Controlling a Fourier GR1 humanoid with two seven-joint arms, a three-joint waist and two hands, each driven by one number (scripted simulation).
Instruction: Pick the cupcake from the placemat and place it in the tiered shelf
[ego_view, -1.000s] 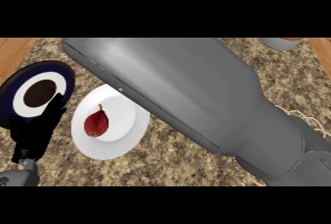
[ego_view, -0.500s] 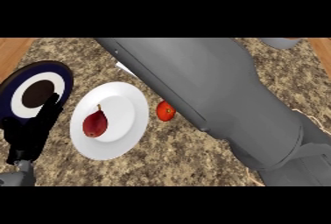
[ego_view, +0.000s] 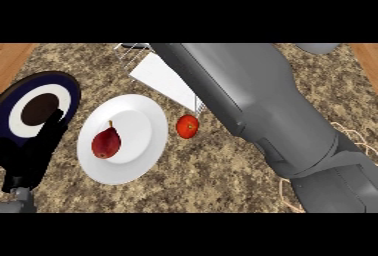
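Speckled granite counter (ego_view: 221, 172), seen from steeply above.
On it: a round navy placemat (ego_view: 53, 79) at the left, a white plate (ego_view: 122, 176) beside it, a red tomato (ego_view: 187, 126) just right of the plate, and a wire shelf (ego_view: 162, 77) beyond.

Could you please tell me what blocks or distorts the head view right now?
Head view: the grey right forearm fills the middle and right, covering part of the tiered shelf; the left hand overlaps the placemat at its lower edge, beside the cupcake; the round plate looks stretched taller than wide.
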